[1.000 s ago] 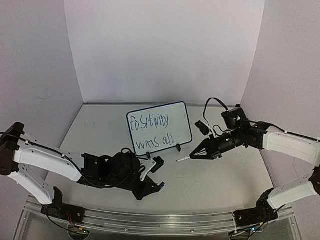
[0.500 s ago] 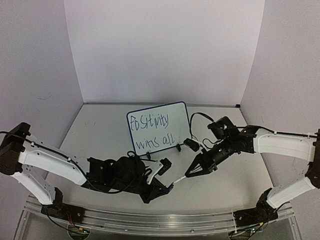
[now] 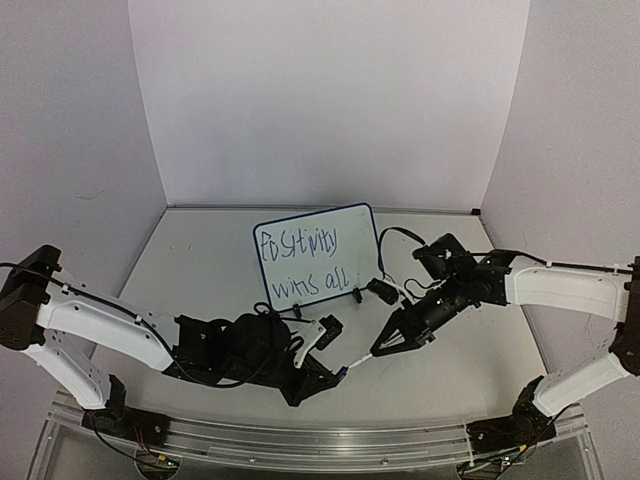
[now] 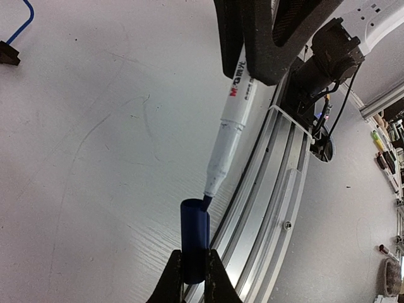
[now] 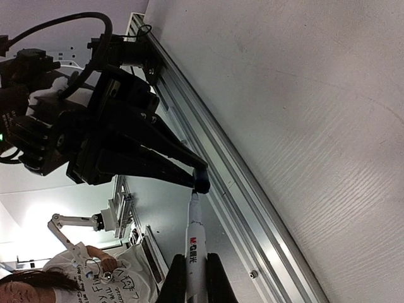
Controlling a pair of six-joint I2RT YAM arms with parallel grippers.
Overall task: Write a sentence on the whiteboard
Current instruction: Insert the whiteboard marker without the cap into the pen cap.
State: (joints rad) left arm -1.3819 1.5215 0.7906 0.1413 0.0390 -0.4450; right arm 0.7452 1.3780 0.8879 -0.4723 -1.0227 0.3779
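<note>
Both arms have swung together in front of the whiteboard (image 3: pixel 356 238), its sentence (image 3: pixel 297 243) written. Right gripper (image 3: pixel 385 348), clamped on the marker (image 4: pixel 230 132), aims its tip into the blue cap (image 4: pixel 194 237) pinched by the left gripper (image 4: pixel 194 265), axes nearly aligned

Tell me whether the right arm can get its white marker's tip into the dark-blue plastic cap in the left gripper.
Probably yes. The right gripper is shut on the white marker, whose tip sits at the open mouth of the dark-blue cap pinched by the left gripper, with nothing between them.
</note>
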